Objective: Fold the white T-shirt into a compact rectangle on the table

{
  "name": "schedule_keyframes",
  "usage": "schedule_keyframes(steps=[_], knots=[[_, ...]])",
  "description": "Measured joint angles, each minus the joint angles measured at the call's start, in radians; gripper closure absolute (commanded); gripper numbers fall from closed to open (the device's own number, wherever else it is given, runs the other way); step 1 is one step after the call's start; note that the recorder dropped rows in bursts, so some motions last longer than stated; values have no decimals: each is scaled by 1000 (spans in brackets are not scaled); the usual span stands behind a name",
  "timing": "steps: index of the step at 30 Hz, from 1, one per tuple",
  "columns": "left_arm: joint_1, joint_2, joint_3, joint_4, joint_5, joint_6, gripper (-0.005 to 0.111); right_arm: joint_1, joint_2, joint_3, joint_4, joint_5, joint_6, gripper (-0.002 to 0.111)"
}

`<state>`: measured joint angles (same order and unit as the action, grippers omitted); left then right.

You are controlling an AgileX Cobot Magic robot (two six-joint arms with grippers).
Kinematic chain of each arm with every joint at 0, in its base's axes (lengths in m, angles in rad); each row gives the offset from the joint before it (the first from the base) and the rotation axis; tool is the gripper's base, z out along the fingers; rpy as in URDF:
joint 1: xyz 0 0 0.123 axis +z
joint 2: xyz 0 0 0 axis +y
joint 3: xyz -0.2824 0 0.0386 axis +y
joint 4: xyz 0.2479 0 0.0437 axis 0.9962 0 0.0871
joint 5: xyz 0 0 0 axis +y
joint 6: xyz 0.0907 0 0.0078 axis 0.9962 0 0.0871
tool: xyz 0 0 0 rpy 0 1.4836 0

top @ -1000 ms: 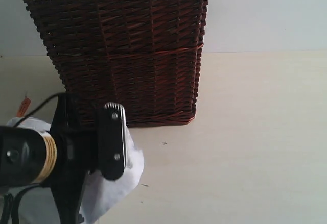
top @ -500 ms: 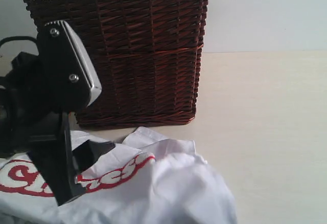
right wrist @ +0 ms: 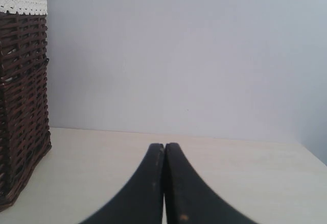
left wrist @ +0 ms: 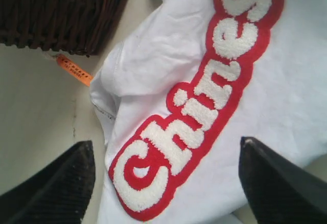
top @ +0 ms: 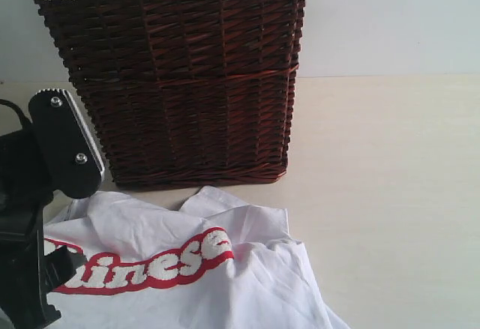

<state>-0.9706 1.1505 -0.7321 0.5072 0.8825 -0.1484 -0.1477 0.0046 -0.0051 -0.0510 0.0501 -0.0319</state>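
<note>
The left gripper [left wrist: 166,185] hangs open and empty over the T-shirt [top: 247,269], crumpled in front of the basket [top: 187,82]; flattening looks unfinished, so next comes gripping an edge, probably.

The left gripper [left wrist: 166,145] has let go of the white T-shirt [top: 247,276], and its jaws now stand wide apart. The shirt was bunched up a second ago. Now it lies spread out by the wicker basket [top: 187,89], with its red patch [top: 150,265] showing.

1 white T-shirt [top: 247,269]; 1 table [top: 390,157]; 1 basket [top: 187,82]; 2 pincers [left wrist: 167,142] [right wrist: 164,146].
</note>
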Motion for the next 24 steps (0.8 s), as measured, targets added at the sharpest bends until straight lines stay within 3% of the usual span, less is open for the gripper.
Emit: schedule_keyframes(steps=[6,10,17,24], knots=[[0,0,0,173,104,-222,34,0,0,0,0,0,0,108],[6,0,0,226,151,-320,45,0,0,0,0,0,0,108],[115,0,30,203,95,-363,47,0,0,0,12,-50,24,108],[248,0,24,180,-7,-436,52,0,0,0,141,-101,335,108]])
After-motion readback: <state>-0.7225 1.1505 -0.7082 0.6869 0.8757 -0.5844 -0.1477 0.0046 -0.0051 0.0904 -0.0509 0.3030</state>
